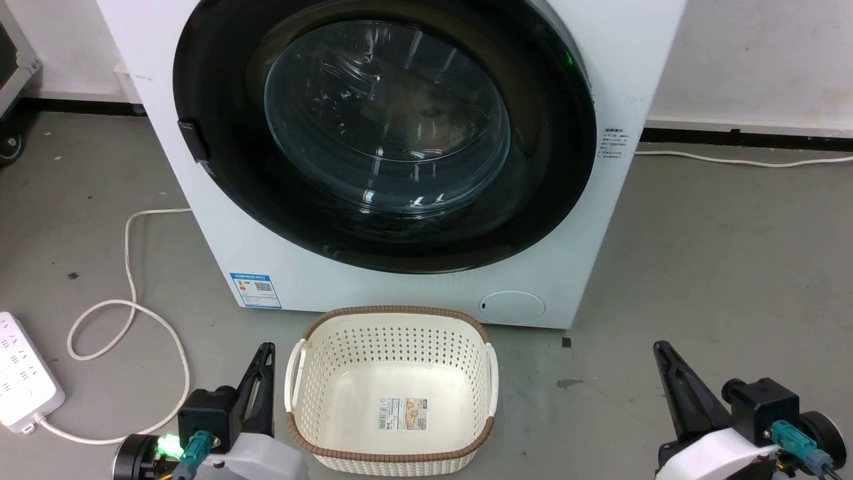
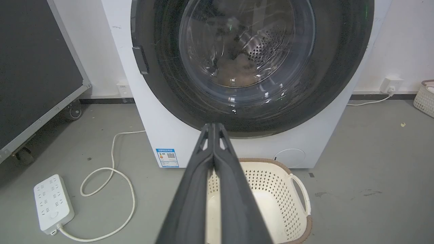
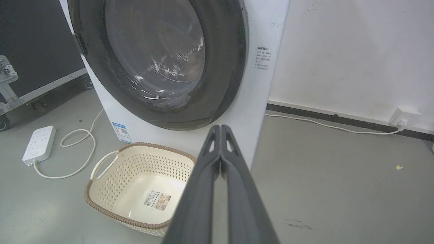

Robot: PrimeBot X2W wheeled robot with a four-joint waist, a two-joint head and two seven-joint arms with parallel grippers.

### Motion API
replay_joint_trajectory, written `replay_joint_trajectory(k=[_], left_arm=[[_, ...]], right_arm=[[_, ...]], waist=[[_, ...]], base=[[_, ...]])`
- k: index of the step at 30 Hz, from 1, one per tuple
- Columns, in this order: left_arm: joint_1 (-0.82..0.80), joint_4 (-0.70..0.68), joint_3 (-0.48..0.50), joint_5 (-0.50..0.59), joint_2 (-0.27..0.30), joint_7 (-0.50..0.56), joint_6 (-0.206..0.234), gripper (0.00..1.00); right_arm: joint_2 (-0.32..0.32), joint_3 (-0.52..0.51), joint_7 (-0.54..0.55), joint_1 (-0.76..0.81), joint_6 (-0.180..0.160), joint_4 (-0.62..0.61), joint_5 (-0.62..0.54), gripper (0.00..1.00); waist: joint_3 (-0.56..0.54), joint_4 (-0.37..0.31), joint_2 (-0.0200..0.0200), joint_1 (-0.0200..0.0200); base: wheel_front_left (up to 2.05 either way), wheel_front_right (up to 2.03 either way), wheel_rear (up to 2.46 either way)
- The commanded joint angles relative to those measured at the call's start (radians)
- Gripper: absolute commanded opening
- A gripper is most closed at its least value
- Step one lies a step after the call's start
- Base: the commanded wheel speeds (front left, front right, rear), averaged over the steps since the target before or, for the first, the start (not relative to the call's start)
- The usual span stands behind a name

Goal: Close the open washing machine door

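**Door looks shut**

The washing machine (image 1: pixel 600 220) stands on the floor (image 1: pixel 733 267) by the wall (image 1: pixel 766 53), its door (image 1: pixel 553 167) seemingly flush against the front. Left jaws and right jaws, clenched empty, flank the basket (image 1: pixel 393 317); next, perhaps a confirming push.

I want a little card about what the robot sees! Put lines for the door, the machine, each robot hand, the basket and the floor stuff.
door: washing machine door, looks shut flat against the front
machine: washing machine, white, blue sticker low down
left hand: left gripper, shut, holding nothing, short of the door
right hand: right gripper, shut, holding nothing
basket: basket, cream, on the floor before the machine, just a label inside
floor: power strip with looped cable, on the robot's left
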Motion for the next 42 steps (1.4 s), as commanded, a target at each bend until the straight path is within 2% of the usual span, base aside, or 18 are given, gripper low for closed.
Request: replay_joint_trajectory(k=[1, 42], left_arm=[[-0.014, -0.007, 0.003, 0.009, -0.002, 0.008, 0.007, 0.0], [-0.024, -0.033, 0.022, 0.028, -0.008, 0.067, 0.028, 0.0]], right_arm=[[0.006, 0.0, 0.008, -0.017, -0.001, -0.011, -0.007, 0.0], [0.008, 0.004, 0.068, -0.026, -0.001, -0.041, -0.037, 0.0]], waist=[[0.0, -0.001, 0.0, 0.0], [0.0, -0.011, 0.0, 0.0]], base=[[0.0, 0.0, 0.0], [0.0, 0.0, 0.0]])
